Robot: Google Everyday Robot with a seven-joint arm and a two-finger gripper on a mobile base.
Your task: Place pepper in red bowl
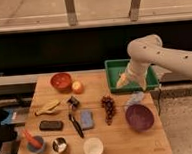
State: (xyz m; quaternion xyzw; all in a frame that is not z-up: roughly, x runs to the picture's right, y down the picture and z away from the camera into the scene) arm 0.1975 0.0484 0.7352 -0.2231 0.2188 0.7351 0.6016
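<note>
While the pepper [29,137] sits at 8 o'clock on the table [125,144] (lying across a small blue-grey bowl [39,146]), red bowl [61,80] is at 11. Gripper [123,81] hangs at 2 over green tray [113,65], jaws open, empty; arm [152,49] elbows down from the right.

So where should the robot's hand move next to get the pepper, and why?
Probably swing the gripper across toward the near-left corner of the table. It hangs open and empty over the green tray at the far right, while the pepper lies in a small bluish dish down there. The red bowl comes later.
</note>
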